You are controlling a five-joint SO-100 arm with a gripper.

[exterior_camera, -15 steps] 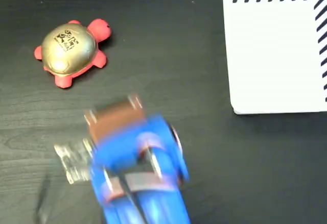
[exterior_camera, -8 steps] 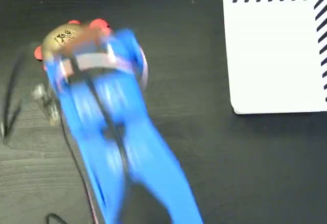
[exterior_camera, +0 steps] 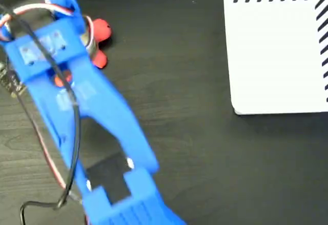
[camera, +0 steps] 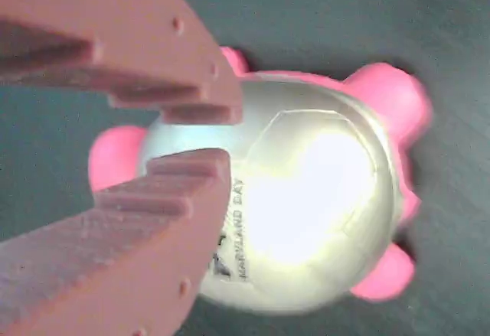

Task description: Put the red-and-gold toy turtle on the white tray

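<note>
A dark, black-brown wood-grain tabletop (exterior_camera: 184, 81) filled the fixed view from edge to edge, its grain running left to right across the frame. In the wrist view the same surface (camera: 459, 60) looked blurred grey-green.

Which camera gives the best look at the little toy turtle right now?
The wrist view: the red-and-gold toy turtle fills the picture, its shiny domed shell and pink-looking feet plain beneath the gripper. In the fixed view the blue arm covers most of it; only its red head and one foot peek out.
</note>
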